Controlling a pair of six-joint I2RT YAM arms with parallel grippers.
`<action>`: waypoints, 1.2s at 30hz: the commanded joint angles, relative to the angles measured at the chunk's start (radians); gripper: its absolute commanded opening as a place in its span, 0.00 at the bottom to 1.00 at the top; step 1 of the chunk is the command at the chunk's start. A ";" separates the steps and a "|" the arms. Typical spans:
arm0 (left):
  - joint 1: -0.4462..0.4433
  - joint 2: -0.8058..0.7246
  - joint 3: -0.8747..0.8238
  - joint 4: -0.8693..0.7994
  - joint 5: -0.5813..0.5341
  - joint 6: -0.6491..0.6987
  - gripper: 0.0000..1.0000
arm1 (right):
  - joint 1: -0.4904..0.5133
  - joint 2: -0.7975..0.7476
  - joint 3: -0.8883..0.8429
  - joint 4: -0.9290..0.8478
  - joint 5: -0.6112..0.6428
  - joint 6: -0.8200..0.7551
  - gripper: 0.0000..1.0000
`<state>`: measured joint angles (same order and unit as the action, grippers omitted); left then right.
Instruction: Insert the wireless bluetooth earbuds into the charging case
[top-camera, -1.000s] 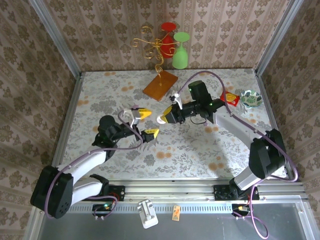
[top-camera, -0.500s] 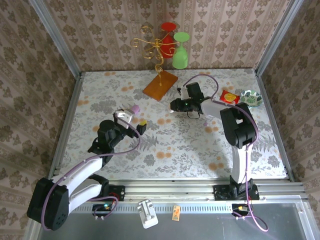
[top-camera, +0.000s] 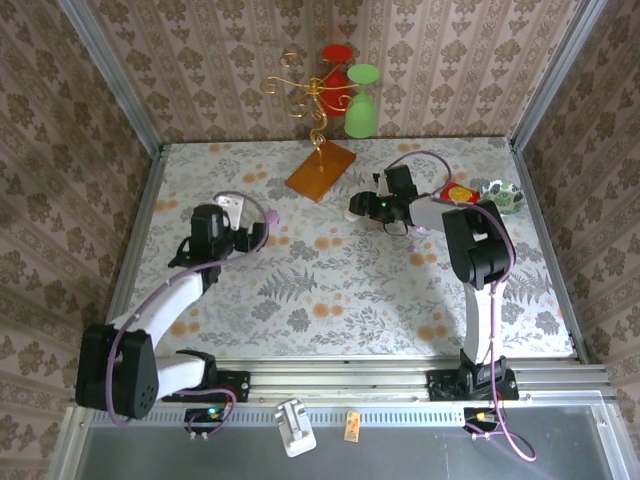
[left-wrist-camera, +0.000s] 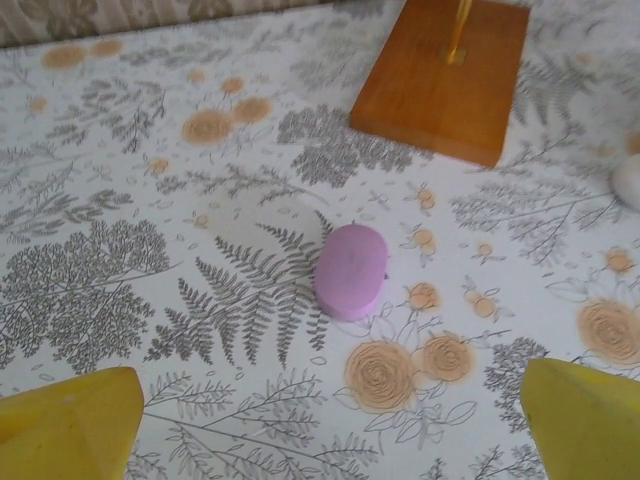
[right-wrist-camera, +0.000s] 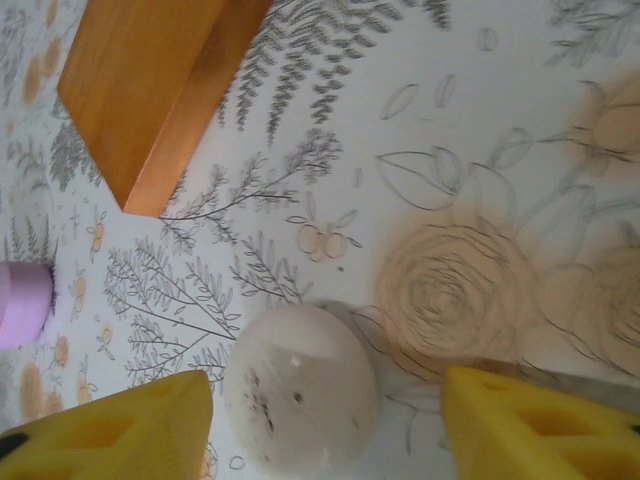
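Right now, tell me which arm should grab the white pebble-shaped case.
Right. The right hand, open, straddles the white case, a fingertip on each side; the left hand faces the lilac case instead.

Bright, even overhead light covers the surface, leaving soft shadows. The right wrist close-up looks slightly soft-focused.

Boxed in left, far and right by walls papered in brownish damask, with grey metal posts at the far corners. Floored by a worktop in pale cloth printed with grey ferns and orange flowers. Edged near by an aluminium rail.
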<state>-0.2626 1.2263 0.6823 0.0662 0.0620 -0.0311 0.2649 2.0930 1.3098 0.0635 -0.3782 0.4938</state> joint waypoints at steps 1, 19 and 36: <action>0.012 0.072 0.100 -0.208 0.012 0.056 0.97 | 0.000 -0.130 -0.068 0.015 -0.004 -0.090 0.71; 0.016 0.694 0.661 -0.632 0.051 0.299 0.83 | 0.070 -0.378 -0.298 0.030 -0.071 -0.215 0.83; -0.010 0.844 0.792 -0.642 0.093 0.322 0.53 | 0.071 -0.365 -0.285 0.012 -0.077 -0.221 0.83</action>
<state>-0.2649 2.0491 1.4464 -0.5476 0.1318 0.2638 0.3370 1.7340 1.0195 0.0795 -0.4389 0.2901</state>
